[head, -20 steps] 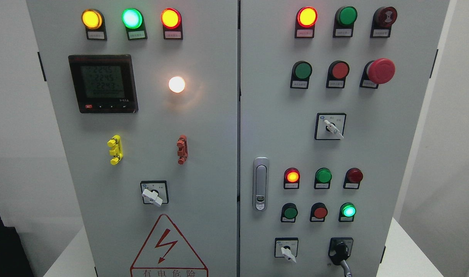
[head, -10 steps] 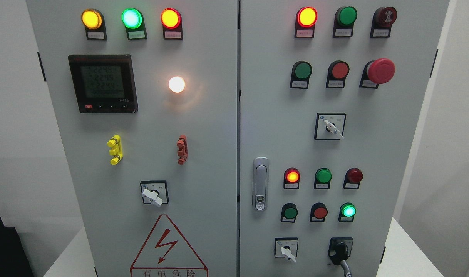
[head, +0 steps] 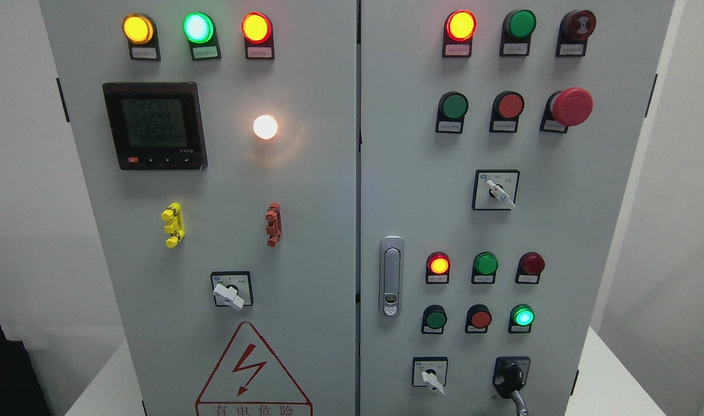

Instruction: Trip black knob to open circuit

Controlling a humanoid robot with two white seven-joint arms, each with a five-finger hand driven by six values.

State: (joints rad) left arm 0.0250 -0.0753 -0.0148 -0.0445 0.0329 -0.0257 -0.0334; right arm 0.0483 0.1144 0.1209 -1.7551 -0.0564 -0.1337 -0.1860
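The black knob (head: 511, 375) sits at the bottom right of the right door (head: 560, 231) of a grey cabinet, in a black square plate, with its handle pointing down and a grey cable (head: 519, 401) running off the lower edge below it. Neither hand is in view, so their state cannot be told and places cannot be given from them.

Just left of the knob is a white selector (head: 430, 378) on a black-framed plate. Above these runs a row of three buttons: dark green (head: 436, 319), red (head: 480, 318) and a lit green one (head: 523, 316). Above that row are a lit red lamp (head: 438, 264), an unlit green lamp (head: 485, 264) and a dark red lamp (head: 532, 264). A silver latch (head: 391, 276) stands upright near the door's left edge. Higher up is another white selector (head: 498, 192), then a green button (head: 455, 106), a red button (head: 510, 106) and a big red mushroom button (head: 570, 107). At the top are a lit red lamp (head: 461, 25), a green lamp (head: 521, 24) and a dark red buzzer (head: 579, 24).

The left door (head: 306, 231) carries lit yellow (head: 138, 28), green (head: 197, 28) and red (head: 256, 28) lamps, a meter (head: 154, 125), a glowing white lamp (head: 265, 127), a yellow clip (head: 173, 225), a red clip (head: 274, 224), a white selector (head: 229, 294) and a red warning triangle (head: 252, 372).

The cabinet stands on a white table (head: 612, 381).
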